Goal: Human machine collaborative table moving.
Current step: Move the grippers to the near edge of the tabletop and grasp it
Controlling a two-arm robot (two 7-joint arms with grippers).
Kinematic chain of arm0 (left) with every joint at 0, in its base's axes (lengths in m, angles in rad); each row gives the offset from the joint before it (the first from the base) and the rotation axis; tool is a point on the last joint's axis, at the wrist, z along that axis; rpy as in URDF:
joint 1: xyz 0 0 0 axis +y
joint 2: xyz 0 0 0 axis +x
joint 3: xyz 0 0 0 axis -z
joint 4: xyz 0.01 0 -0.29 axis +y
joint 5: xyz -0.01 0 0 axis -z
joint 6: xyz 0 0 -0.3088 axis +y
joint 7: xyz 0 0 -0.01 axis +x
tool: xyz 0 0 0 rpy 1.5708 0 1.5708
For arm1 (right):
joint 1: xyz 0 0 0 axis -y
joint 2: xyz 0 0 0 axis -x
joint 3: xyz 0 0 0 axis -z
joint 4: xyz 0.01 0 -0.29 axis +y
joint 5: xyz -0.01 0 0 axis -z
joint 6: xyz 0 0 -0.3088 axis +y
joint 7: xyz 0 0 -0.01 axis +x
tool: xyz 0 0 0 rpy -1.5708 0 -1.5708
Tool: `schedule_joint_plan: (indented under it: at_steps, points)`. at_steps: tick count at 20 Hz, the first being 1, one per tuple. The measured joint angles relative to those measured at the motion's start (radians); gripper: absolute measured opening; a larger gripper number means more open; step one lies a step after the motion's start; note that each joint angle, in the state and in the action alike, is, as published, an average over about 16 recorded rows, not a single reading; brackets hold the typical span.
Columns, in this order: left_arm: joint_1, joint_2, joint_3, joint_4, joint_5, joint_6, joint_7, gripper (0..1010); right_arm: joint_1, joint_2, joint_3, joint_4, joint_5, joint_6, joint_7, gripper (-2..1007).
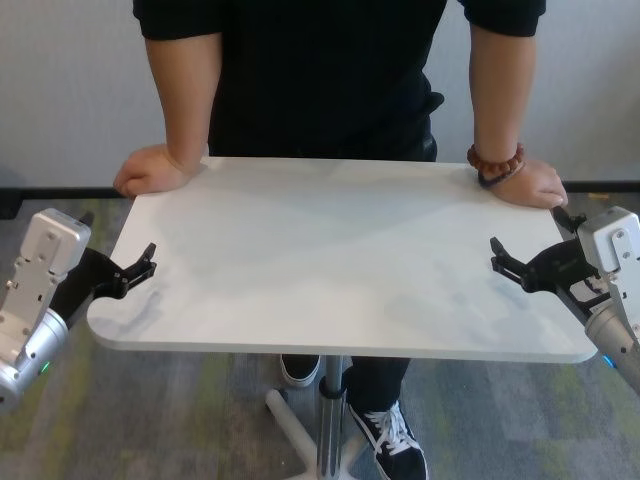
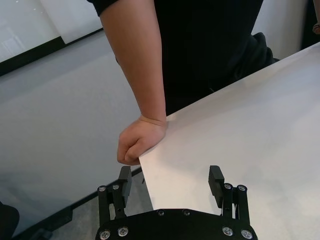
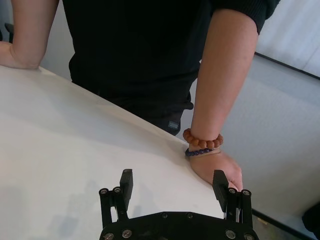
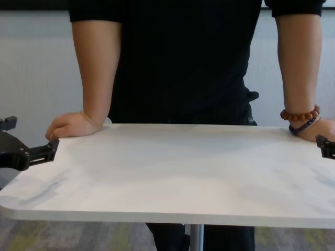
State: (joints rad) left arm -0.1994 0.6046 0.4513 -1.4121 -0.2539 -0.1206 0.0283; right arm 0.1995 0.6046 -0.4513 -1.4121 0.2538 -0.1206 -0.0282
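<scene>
**— Where are we working?**

Grey carpet underfoot, pale wall behind, and the white marbled table (image 1: pixel 330 260) standing between me and the human (image 1: pixel 330 70) on its single metal pole leg (image 1: pixel 330 425).

**— How are your grippers set?**

My left gripper (image 1: pixel 140 265) sits at the table's left edge, jaws apart, and the wrist view shows the thin top lying below its two fingers (image 2: pixel 216 180). My right gripper (image 1: pixel 507 258) mirrors it at the right edge, also spread, hovering above the top without clamping. I'd say that's so I can close on both sides at once and share the load evenly.

**— And your partner?**

Opposite me, one fist (image 1: pixel 148 170) curled at the far left corner, the other hand (image 1: pixel 532 185) at the far right corner, to steady and steer, I reckon.

**— Give me the count.**

One table, one pole leg, two grippers, two human hands, two bead bracelets (image 3: pixel 202 142) on one wrist, brown above dark blue.
</scene>
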Motion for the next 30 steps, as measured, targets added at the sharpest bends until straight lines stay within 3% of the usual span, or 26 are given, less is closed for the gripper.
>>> schedule_joint_plan:
  at_steps: [30]
  points:
    - [0.000,0.000,0.000,0.000,0.000,0.000,0.000,1000,0.000,0.000,0.000,0.000,0.000,0.000,0.000,1001]
